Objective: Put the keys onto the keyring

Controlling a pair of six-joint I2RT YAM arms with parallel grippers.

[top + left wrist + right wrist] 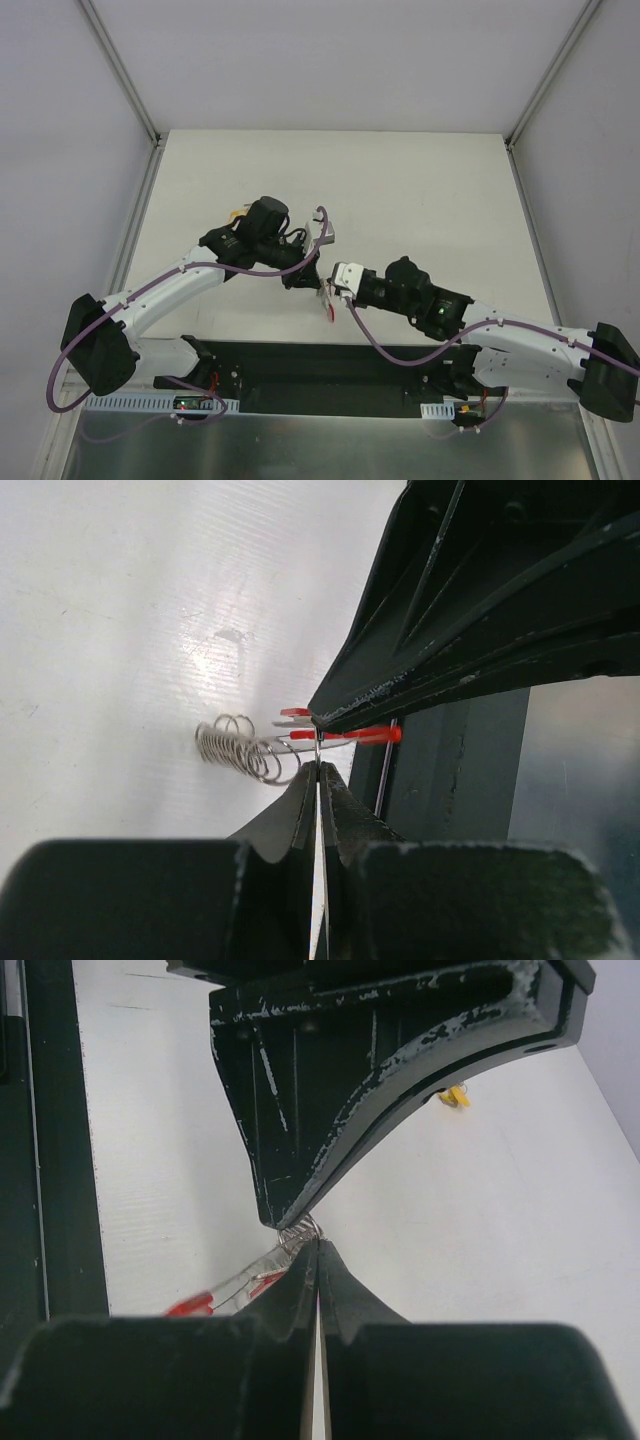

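**Two robot grippers meet at a keyring above a white table**

Seen from above, two black-and-white arms reach inward over the table (420, 190), and their tips meet near its front middle. The left gripper (318, 772) has its fingers pressed together, as does the right gripper (318, 1250), and each appears to pinch the keyring (240, 748) at its very tip. The keyring's silvery coil sticks out sideways, with thin red plastic pieces beside it. A small yellow object (455, 1097) lies well apart on the table
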